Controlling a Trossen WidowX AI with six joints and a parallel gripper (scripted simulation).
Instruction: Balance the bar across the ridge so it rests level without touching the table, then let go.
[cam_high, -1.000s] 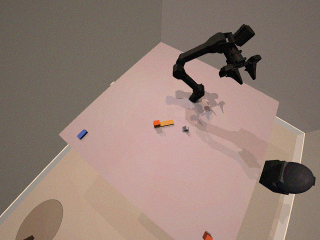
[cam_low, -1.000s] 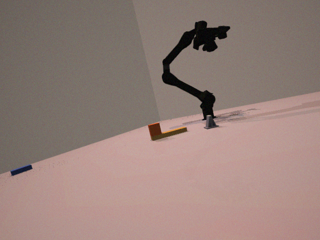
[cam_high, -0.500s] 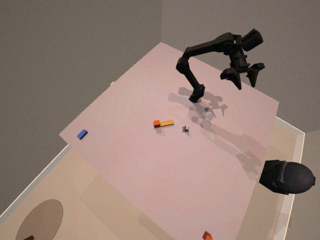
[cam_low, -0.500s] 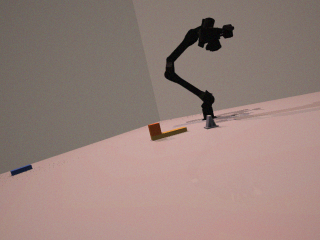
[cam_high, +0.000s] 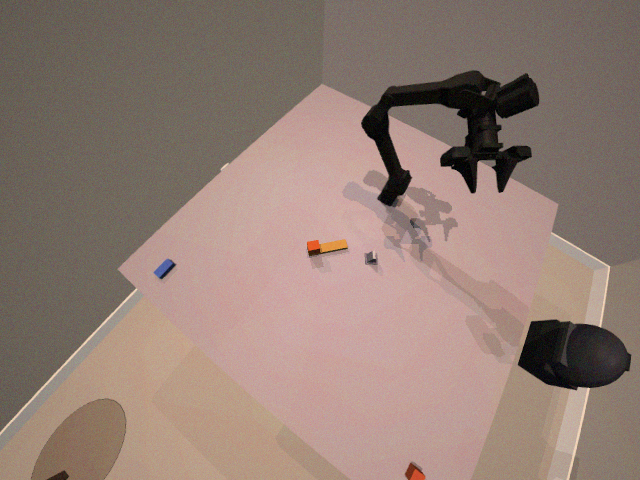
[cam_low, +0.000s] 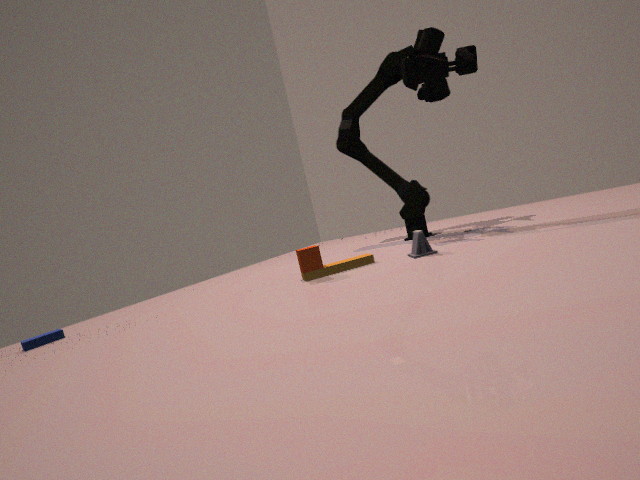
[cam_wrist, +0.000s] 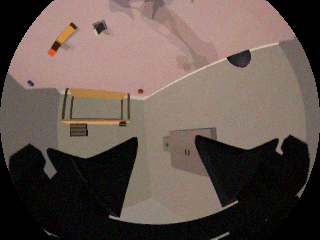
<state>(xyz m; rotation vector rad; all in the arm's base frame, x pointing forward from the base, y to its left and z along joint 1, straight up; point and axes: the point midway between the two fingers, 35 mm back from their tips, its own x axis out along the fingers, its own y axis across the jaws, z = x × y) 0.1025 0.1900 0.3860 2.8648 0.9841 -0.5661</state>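
The black parallel-jaw gripper (cam_high: 485, 178) hung high in the air beyond the far right edge of the pale pink table top (cam_high: 320, 330), its two pointed fingers (cam_high: 469, 175) aimed roughly level and set well apart. Nothing lay between them and they touched nothing. In the wrist view both dark fingertips framed only walls and distant furniture, with the table seen far off above them.

The flat yellow-orange bar with a raised orange-red block at one end (cam_high: 327, 245) lay flat on the table near its middle, resting fully on the surface. The small grey wedge-shaped ridge (cam_high: 370, 256) stood upright just beside the bar's plain end, apart from it and not under it. From the exterior view the bar (cam_low: 333, 264) and the ridge (cam_low: 421, 244) stood side by side with a clear gap between, the ridge close in front of the black arm's base (cam_low: 415, 211). Gripper and bar were well apart.

Count of items on the table: one bar, one ridge, one small blue rectangular block (cam_high: 164, 268) near the left corner, well away from the others. One small orange-red block (cam_high: 414, 471) sat at the lower edge of the top view. One black domed object (cam_high: 573, 353) stood off the right side of the table
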